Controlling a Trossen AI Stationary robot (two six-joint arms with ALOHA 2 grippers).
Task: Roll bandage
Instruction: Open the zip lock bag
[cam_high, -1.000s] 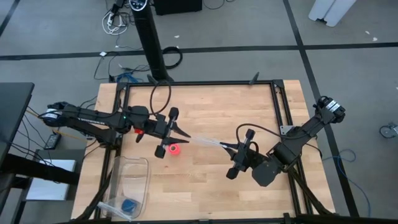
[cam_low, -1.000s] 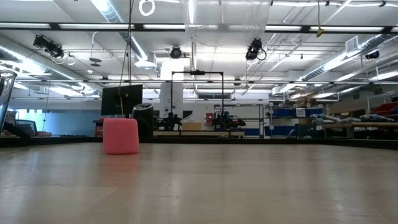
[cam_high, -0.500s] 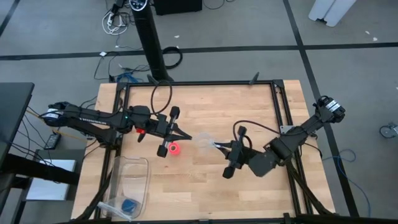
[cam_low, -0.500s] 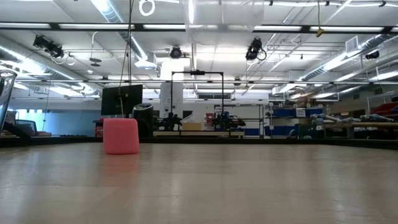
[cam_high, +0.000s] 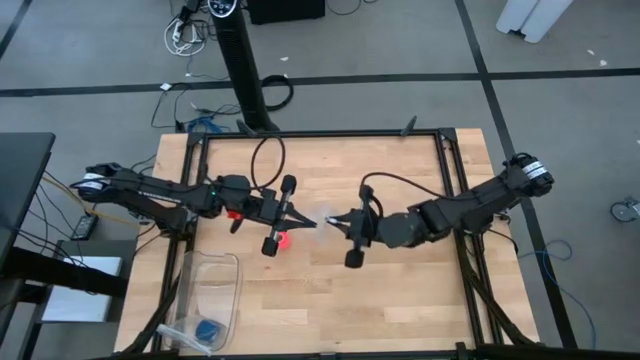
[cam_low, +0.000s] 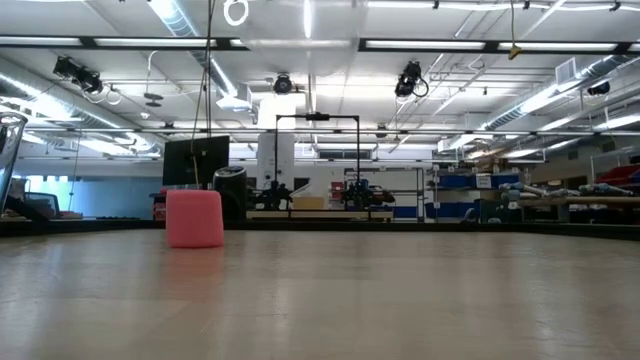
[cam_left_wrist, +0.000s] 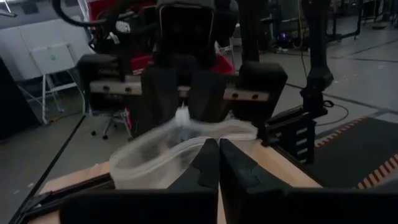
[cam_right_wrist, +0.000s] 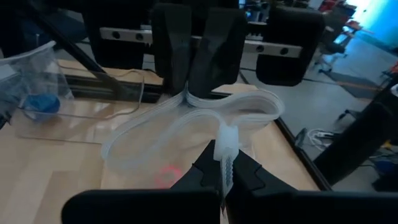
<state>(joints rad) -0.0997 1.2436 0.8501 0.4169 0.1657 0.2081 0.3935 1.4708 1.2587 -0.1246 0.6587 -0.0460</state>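
Observation:
The pink bandage, a small compact roll (cam_high: 283, 239), stands on end on the table; it also shows in the low view (cam_low: 194, 218) and faintly through the bag in the right wrist view (cam_right_wrist: 165, 176). A clear plastic bag (cam_high: 320, 222) hangs in the air between my two grippers, just above and to the right of the roll. My left gripper (cam_high: 303, 222) is shut on one side of the bag (cam_left_wrist: 155, 155). My right gripper (cam_high: 336, 222) faces it and is shut on the other side (cam_right_wrist: 186, 130). My left gripper pinches the bag's rim (cam_left_wrist: 208, 135) between its two fingers, coming level from the table's left side. The bag is lifted clear of the table and its rim bows out in a loop. My right gripper pinches the bag's opposite rim at a small white piece (cam_right_wrist: 225, 146) between its two fingers, coming level from the table's right side. The bag hangs slack between the two grippers, clear of the table.
A clear plastic container (cam_high: 210, 290) stands at the table's near left corner with a small blue object (cam_high: 207, 329) in it; both show in the right wrist view (cam_right_wrist: 40, 102). A dark frame (cam_high: 445, 150) borders the table.
My right gripper has gone toward the table's left edge, close up to my left gripper, keeping hold of the bag. The bag, drawn out long a second ago, has gone slack and bowed into a short loop. The pink roll has stayed where it was.

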